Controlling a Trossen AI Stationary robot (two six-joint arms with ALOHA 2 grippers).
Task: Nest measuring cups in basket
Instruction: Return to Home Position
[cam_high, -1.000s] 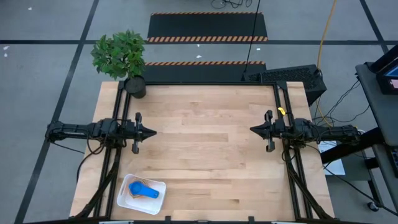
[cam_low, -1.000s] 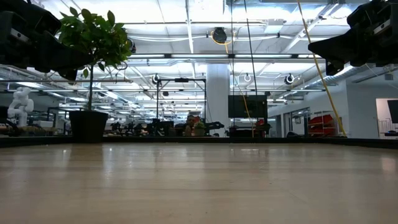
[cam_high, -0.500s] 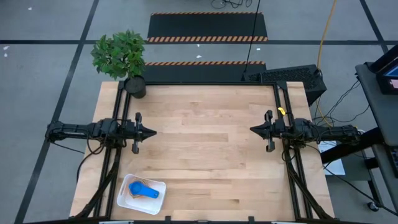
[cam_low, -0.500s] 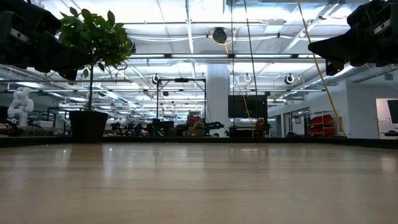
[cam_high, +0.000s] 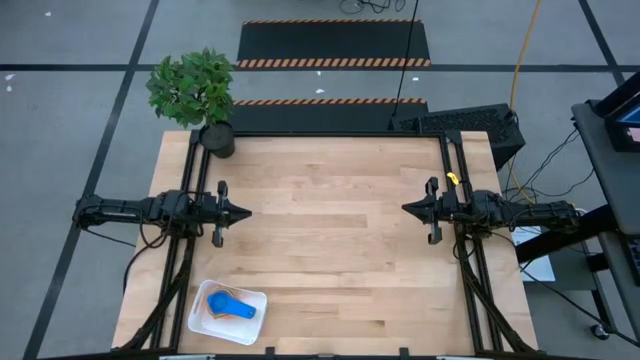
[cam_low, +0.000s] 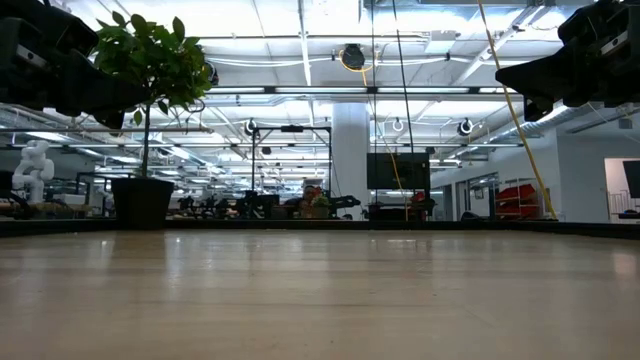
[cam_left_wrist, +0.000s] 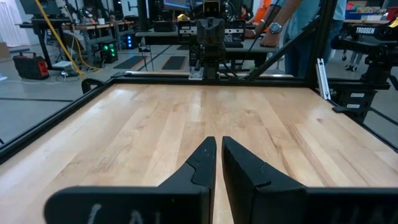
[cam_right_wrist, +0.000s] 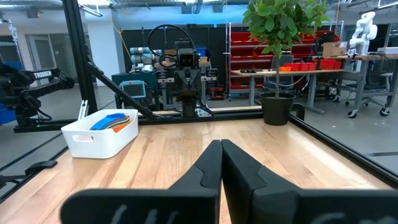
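Observation:
The white basket (cam_high: 227, 313) stands on the table's near left corner. Measuring cups lie stacked inside it, with a blue one (cam_high: 232, 306) on top and an orange edge (cam_right_wrist: 124, 126) showing beside it in the right wrist view, where the basket (cam_right_wrist: 99, 134) also shows. My left gripper (cam_high: 245, 212) hovers level at the table's left side, far from the basket. Its fingers (cam_left_wrist: 219, 146) are shut to a thin slit with nothing between them. My right gripper (cam_high: 406, 208) hovers level at the right side, shut (cam_right_wrist: 221, 144) and holding nothing.
A dark pot with a green plant (cam_high: 217, 139) stands at the far left corner of the table. A black frame rail (cam_left_wrist: 56, 118) runs round the table's edges. A person (cam_left_wrist: 292, 25) stands beyond the table's right side. Bare wood (cam_high: 330, 230) lies between the two grippers.

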